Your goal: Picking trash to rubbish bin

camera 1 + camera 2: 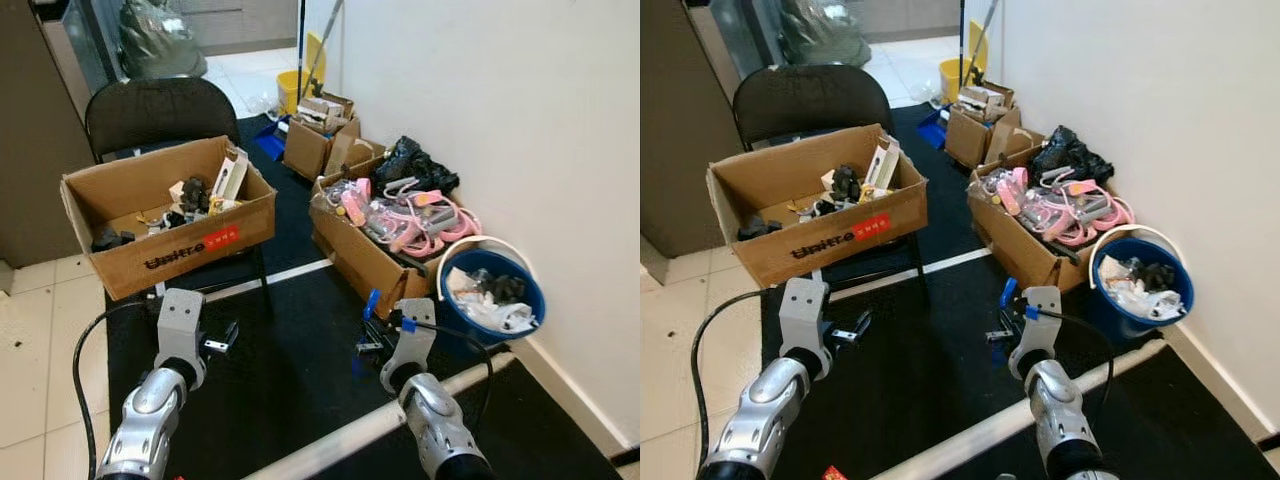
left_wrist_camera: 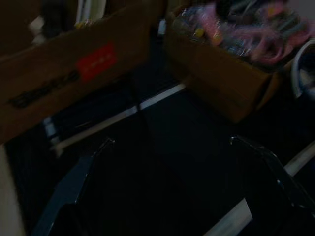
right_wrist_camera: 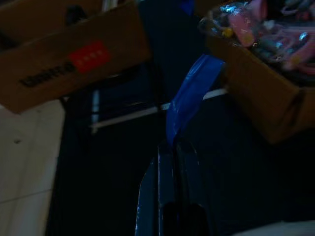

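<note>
My right gripper hangs low over the black mat, shut on a strip of blue plastic wrapper that sticks up from its fingers. The rubbish bin, a blue bucket with a white handle, stands to its right against the wall and holds crumpled white and dark trash. My left gripper is open and holds nothing, above the mat in front of the chair. In the left wrist view its two fingers stand wide apart over the dark floor.
A Unitree cardboard box of odds and ends sits on a black chair. A box of pink cables lies beside the bucket, with more boxes and a yellow mop bucket behind. A white bar crosses the mat in front.
</note>
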Robot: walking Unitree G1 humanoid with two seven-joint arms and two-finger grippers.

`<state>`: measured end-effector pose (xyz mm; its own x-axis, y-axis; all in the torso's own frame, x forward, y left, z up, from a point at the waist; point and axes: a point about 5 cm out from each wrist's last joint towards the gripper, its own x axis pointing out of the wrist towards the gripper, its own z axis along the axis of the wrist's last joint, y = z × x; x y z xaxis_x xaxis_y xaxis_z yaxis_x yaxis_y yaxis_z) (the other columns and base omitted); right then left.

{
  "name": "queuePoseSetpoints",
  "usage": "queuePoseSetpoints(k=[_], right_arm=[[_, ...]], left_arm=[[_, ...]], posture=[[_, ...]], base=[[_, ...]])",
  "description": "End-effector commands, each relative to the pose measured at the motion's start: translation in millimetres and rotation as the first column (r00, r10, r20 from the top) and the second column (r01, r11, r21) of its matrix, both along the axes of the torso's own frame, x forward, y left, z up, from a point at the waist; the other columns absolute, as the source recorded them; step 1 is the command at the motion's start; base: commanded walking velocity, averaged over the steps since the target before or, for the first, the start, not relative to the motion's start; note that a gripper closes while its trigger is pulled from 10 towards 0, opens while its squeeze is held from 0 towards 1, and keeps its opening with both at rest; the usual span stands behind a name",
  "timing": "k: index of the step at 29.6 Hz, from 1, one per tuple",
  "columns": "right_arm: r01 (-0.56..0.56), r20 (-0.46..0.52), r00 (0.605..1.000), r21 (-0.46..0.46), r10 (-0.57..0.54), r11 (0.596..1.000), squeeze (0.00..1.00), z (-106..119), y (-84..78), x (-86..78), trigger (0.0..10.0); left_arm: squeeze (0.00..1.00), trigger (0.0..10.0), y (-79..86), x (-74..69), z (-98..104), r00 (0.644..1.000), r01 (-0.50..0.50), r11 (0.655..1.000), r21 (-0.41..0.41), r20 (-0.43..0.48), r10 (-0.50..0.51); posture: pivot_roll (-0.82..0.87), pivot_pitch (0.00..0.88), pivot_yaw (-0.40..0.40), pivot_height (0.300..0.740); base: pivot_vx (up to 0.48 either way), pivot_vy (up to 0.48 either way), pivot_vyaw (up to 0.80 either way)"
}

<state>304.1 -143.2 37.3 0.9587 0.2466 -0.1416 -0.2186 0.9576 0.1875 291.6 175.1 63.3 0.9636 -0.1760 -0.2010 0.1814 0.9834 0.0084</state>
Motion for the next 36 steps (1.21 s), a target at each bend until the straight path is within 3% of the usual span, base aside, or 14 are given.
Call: queuePoseSetpoints(k=[1, 11, 21, 36], right_arm=[[-0.018, 0.001, 1.0, -0.011, 0.018, 1.0, 0.0, -1.6, 4.1, -1.5, 10.0], [-0.029, 0.014, 0.999, -0.027, 0.03, 0.999, 0.0, -0.4, 5.8, -1.6, 10.0], [-0.038, 0.019, 0.999, -0.033, 0.039, 0.999, 0.0, 0.6, 6.9, -0.9, 10.0], [-0.005, 0.04, 0.999, -0.003, 0.005, 1.0, 0.0, 7.3, 5.8, 4.5, 10.0]], left_arm=[[0.0, 10.0, 3.5, -4.6, -4.8, 1.0, -0.011, 1.0, 0.005, -0.024, 0.011], [0.0, 10.0, 5.1, -6.0, -4.1, 1.0, -0.018, 1.0, 0.008, -0.026, 0.018], [0.0, 10.0, 4.7, -5.7, -1.0, 1.0, -0.014, 1.0, 0.014, -0.019, 0.014], [0.0, 10.0, 5.2, -6.8, 1.5, 1.0, -0.012, 1.0, 0.012, -0.015, 0.013]], posture=[[0.04, 0.115, -0.01, 0.74], [0.05, 0.122, -0.006, 0.74], [0.05, 0.129, -0.007, 0.74], [0.05, 0.13, -0.004, 0.74]], base=[[0.285, 0.0, 0.0], [0.286, 0.0, 0.0], [0.285, 0.0, 0.74], [0.284, 0.0, 0.0]])
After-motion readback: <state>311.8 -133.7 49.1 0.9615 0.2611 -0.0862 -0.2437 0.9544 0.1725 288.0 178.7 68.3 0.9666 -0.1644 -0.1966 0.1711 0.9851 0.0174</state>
